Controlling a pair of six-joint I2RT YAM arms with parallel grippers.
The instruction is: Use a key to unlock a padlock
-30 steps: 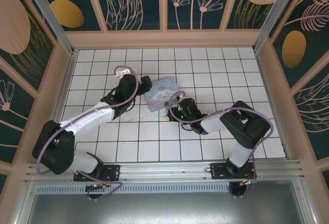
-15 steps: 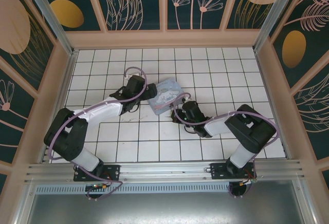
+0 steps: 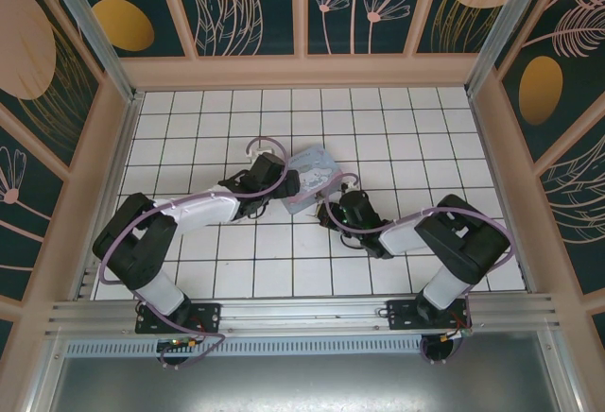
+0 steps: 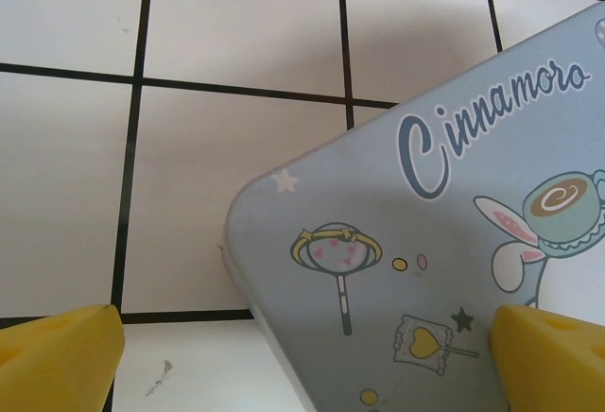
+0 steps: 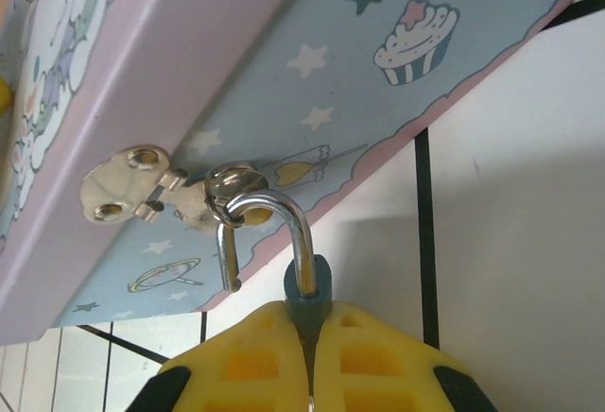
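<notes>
Right pincer [image 5: 307, 341] is clamped on the padlock [image 5: 309, 289] body. Its shackle [image 5: 301, 228] runs straight ahead of the pincer, hooked through the hasp [image 5: 128, 185] of the Cinnamoroll tin [image 5: 378, 81]. The shackle's short leg seems free. Left pincer [image 4: 302, 355] gapes wide over the tin's corner.

TEXT: "Cinnamoro" | STYLE: dark blue cursive lettering, slanting upward to the right, cut short at the view's right edge | ON: lid of pale blue tin [image 4: 406, 232], above cartoon cup and lollipop drawings | VIEW: left wrist
</notes>
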